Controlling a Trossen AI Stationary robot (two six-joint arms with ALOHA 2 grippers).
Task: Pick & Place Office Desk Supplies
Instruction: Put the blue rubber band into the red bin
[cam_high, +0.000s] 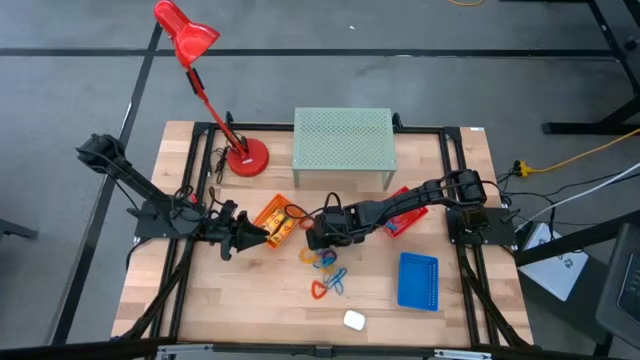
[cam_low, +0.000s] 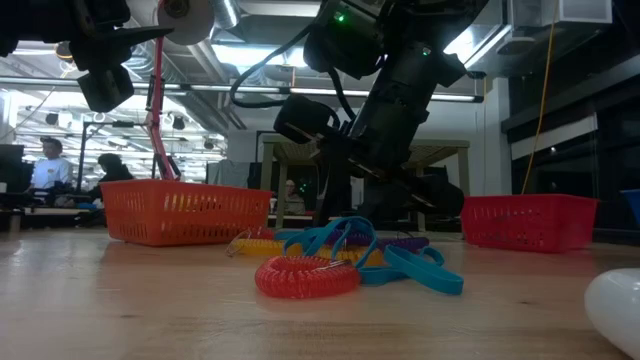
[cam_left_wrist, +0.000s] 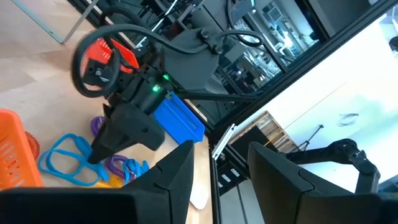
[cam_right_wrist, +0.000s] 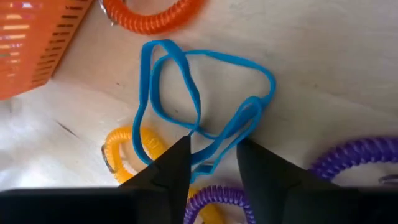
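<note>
A heap of thin loops (cam_high: 322, 258) lies on the table's middle: a blue loop (cam_right_wrist: 196, 112), an orange coil (cam_right_wrist: 152, 22), a yellow coil (cam_right_wrist: 118, 149) and a purple coil (cam_right_wrist: 354, 155). My right gripper (cam_right_wrist: 213, 155) slants down onto the heap, open, with the blue loop's strands running between its fingertips. An orange basket (cam_high: 272, 222) stands just left of the heap. My left gripper (cam_high: 245, 238) hovers level beside that basket, open and with nothing between its fingers. A red coil (cam_low: 305, 275) lies nearer the front edge. My right gripper comes at the blue loop from above, slanting down, one fingertip (cam_right_wrist: 177, 158) on each side of its crossed strands (cam_right_wrist: 214, 146). The loop lies flat and slack on the table. I cannot tell whether the fingers touch it.
A red basket (cam_high: 400, 215) sits under my right arm and a blue basket (cam_high: 418, 280) at the front right. A small white object (cam_high: 353, 320) lies near the front edge. A red desk lamp (cam_high: 245, 158) and a pale green mesh riser (cam_high: 343, 140) stand at the back.
</note>
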